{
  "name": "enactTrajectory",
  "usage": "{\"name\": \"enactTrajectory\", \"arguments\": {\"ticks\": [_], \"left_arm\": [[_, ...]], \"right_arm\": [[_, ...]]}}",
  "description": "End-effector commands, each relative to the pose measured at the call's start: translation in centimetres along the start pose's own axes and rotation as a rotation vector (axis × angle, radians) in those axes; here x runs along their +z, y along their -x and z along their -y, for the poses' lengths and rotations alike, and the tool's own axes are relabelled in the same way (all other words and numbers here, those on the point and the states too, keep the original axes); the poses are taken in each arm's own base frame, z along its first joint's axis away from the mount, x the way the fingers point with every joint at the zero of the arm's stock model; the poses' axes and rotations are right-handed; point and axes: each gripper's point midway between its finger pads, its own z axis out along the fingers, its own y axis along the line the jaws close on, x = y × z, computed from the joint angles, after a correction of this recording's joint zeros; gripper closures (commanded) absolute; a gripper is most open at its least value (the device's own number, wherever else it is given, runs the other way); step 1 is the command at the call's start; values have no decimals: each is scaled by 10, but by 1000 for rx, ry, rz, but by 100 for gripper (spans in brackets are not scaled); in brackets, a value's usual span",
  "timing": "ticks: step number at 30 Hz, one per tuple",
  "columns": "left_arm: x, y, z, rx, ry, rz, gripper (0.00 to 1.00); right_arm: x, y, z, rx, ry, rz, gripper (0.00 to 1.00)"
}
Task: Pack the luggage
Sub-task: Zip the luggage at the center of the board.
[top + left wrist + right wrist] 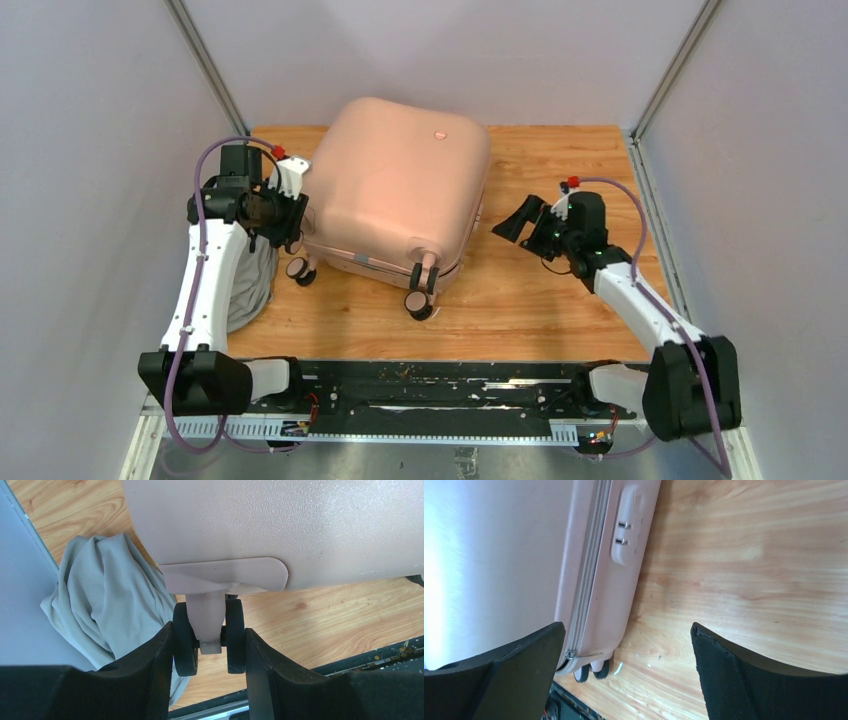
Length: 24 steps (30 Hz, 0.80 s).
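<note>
Pale pink luggage (400,180), its twin wheel (210,640) black, mid-frame — grey cloth (100,595) at left; table (540,300) honey-brown wood grain.

Wooden table (560,300) — pink luggage (400,190) (closed, lying flat) and grey cloth bundle (255,285) at left

— Where am I working?
— You're in a robot lab cell: plain white panels (90,150) on aluminium posts (205,60) box in your wooden tabletop (520,300), and your left arm (205,280) and right arm (640,295) are bolted to a black rail (420,385).
</note>
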Motion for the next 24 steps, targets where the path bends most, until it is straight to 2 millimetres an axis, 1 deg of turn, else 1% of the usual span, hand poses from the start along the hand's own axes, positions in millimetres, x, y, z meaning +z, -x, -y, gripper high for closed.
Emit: {"name": "enactTrajectory", "arguments": {"ticks": [1,2,3,6,7,8,10,12,13,15,17,19,21,23,24], "left_arm": [[-35,48,1,66,16,190,100],[-35,50,1,61,15,192,100],[-35,51,1,58,13,195,100],[-36,56,2,46,1,205,100],[-35,57,2,39,-1,204,100],[-36,59,2,37,-5,209,100],[-36,63,3,33,-16,216,100],[-35,65,1,26,-13,216,100],[-34,65,0,22,-10,212,100],[-32,64,-2,18,2,200,100],[-29,60,-5,20,15,184,100],[-24,54,-6,21,19,161,100],[-20,50,-7,20,21,143,100],[-19,47,-6,22,18,139,100],[-19,47,-5,26,14,141,100]], "right_arm": [[-15,-6,24,143,-18,-8,0],[-17,-8,16,134,10,-25,0],[-20,-15,22,112,-61,-30,0],[-34,-20,25,-149,-270,61,0],[-37,-21,29,-224,-331,86,0],[-37,-24,34,-263,-379,86,1],[-32,-36,43,-256,-414,25,5],[-24,-51,35,-280,-348,-70,0],[-19,-61,27,-287,-281,-110,0],[-11,-71,8,-314,-131,-132,0],[-8,-76,-18,-354,43,-130,0],[-8,-81,-37,-400,165,-156,1],[-9,-87,-50,-435,249,-205,4],[-8,-90,-55,-446,282,-232,7],[-5,-87,-60,-452,306,-218,7]]}}
